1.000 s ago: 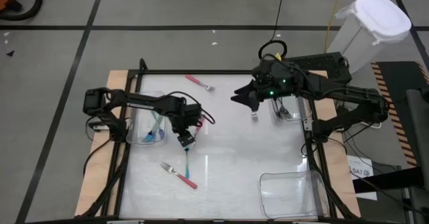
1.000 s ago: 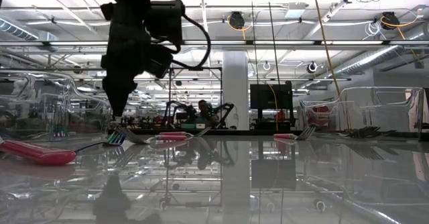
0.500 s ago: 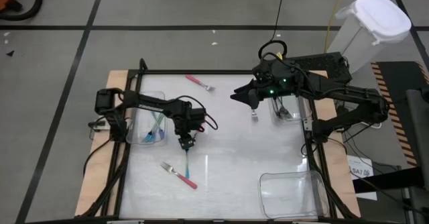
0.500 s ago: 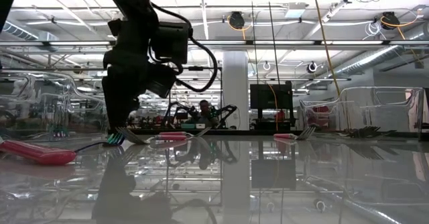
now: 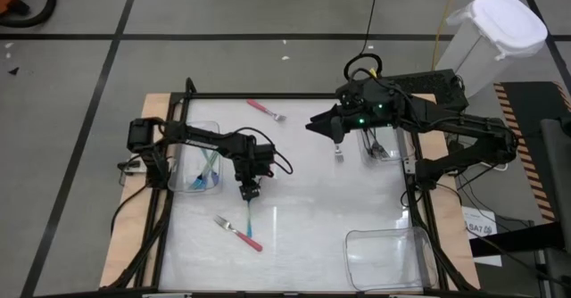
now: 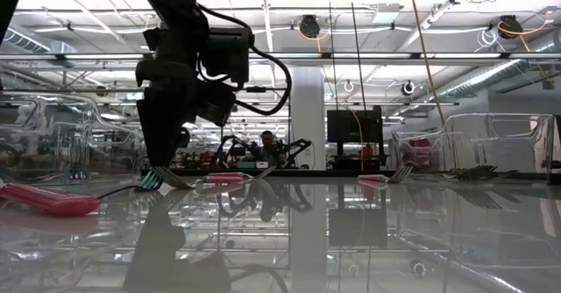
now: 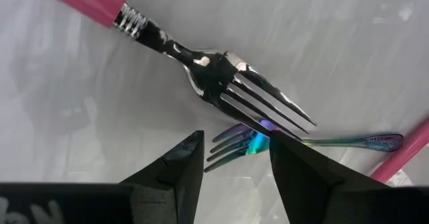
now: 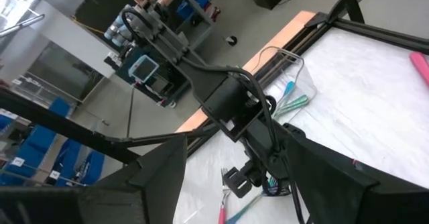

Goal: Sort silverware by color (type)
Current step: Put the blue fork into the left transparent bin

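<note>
Figure: forks partly sorted, as I saw them from the remote station, read left to right. At the left edge a clear bin already held teal-handled forks. Just right of it the left gripper pointed down at the table, its fingers parted with nothing between them, over a teal-handled fork. In the left wrist view the iridescent tines of that fork lay in the gap between the finger tips, and the tines of a pink-handled fork lay just beside them, apparently overlapping. I judged this the main risk: a closing pinch could catch both forks, or nudge the pink one and knock the teal one askew, and a slim handle on a glossy surface could slip from the pads. A second pink-handled fork lay near the far edge, well apart. At centre the table was bare, leaving ample room to lift and carry toward the left bin, though the bin wall stood close to the arm's elbow. Farther right the right gripper hovered wide open and empty, beside a bin of dark forks. An empty bin sat at the near right corner.
</note>
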`<action>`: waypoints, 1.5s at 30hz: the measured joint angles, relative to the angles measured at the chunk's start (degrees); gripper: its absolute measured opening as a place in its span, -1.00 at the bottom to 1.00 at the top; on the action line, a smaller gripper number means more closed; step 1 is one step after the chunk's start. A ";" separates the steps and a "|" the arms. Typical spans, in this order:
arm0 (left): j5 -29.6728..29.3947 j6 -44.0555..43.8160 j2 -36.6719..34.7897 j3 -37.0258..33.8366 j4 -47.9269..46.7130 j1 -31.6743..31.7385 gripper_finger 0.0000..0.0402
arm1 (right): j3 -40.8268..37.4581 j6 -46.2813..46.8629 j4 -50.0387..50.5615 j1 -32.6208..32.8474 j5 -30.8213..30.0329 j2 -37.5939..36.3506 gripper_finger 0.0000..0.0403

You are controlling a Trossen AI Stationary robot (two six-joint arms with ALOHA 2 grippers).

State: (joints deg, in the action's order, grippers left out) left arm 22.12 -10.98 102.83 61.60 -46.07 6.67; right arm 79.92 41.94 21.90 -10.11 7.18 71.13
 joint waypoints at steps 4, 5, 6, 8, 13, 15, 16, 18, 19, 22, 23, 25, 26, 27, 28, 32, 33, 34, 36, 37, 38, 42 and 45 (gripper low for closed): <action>0.31 0.53 0.00 0.00 0.01 -0.02 -0.17 | 0.00 -0.37 -0.25 0.00 -0.07 0.00 0.25; 0.34 0.84 0.00 0.00 0.01 -0.02 -0.19 | 0.00 -0.46 -0.23 0.00 -0.09 0.00 0.25; 0.34 1.03 0.00 0.00 0.03 -0.02 -0.22 | 0.00 -0.53 -0.23 0.00 -0.09 0.00 0.25; 0.34 1.27 0.00 0.00 0.05 -0.02 -0.28 | 0.00 -0.57 -0.23 0.00 -0.09 0.00 0.25; 0.34 0.87 0.00 0.00 -0.12 -0.02 -0.44 | 0.00 -0.59 -0.23 0.00 -0.09 0.00 0.25; 0.34 0.85 0.00 0.00 -0.23 -0.02 -0.47 | 0.00 -0.63 -0.23 0.00 -0.10 0.00 0.25; 0.34 0.83 0.00 0.00 -0.27 -0.02 -0.49 | 0.00 -0.68 -0.23 0.00 -0.10 0.00 0.25; 0.34 0.75 0.00 0.00 -0.40 -0.02 -0.53 | 0.00 -0.79 -0.23 0.00 -0.09 0.00 0.25; 0.34 0.63 0.00 0.00 -0.53 -0.02 -0.55 | 0.00 -0.81 -0.23 0.00 -0.09 0.00 0.25; 0.34 0.57 0.00 0.00 -0.75 -0.02 -0.63 | 0.00 -0.81 -0.23 0.00 -0.10 0.00 0.25; 0.34 0.59 -0.01 0.00 -0.74 -0.02 -0.67 | 0.00 -0.81 -0.23 0.00 -0.10 0.00 0.25; 0.34 0.65 0.00 0.00 -0.74 -0.02 -0.74 | 0.00 -0.81 -0.23 0.00 -0.09 0.00 0.25; 0.30 0.64 0.00 0.00 -0.74 -0.02 -0.78 | 0.00 -0.81 -0.23 0.00 -0.09 0.00 0.25; 0.24 0.63 -0.02 0.00 -0.74 -0.02 -0.82 | 0.00 -0.81 -0.23 0.00 -0.09 0.00 0.25; 0.12 0.66 -0.02 0.00 -0.74 -0.02 -0.86 | 0.00 -0.81 -0.23 0.00 -0.09 0.00 0.25; 0.15 1.00 -0.04 0.00 -0.65 0.01 -0.96 | 0.00 -0.81 -0.23 0.00 -0.09 0.00 0.25; 0.07 1.01 -0.04 0.00 -0.65 0.01 -0.97 | 0.00 -0.81 -0.23 0.00 -0.10 0.00 0.25; -0.12 1.00 -0.04 0.00 -0.66 0.01 -0.98 | 0.00 -0.81 -0.23 0.00 -0.09 0.00 0.25; -0.30 0.65 -0.04 0.00 -0.71 0.01 -0.98 | 0.00 -0.76 -0.23 0.00 -0.11 0.00 0.25; -0.34 0.15 -0.04 0.00 -0.75 0.01 -0.98 | 0.00 -0.71 -0.23 0.00 -0.09 0.00 0.25; -0.34 -0.22 -0.06 0.00 -0.84 0.10 -0.98 | 0.00 -0.69 -0.23 0.00 -0.09 0.00 0.25; -0.38 -0.32 -0.72 0.67 -4.29 0.12 -0.99 | 0.00 -0.62 -0.23 0.00 -0.11 0.00 0.25; -0.79 1.92 -0.66 3.48 -9.78 0.12 -1.00 | 0.00 -0.62 -0.23 0.00 -0.11 0.02 0.25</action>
State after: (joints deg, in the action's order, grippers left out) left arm 21.33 -9.07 102.17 65.09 -55.84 6.79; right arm 79.92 41.32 21.67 -10.11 7.07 71.16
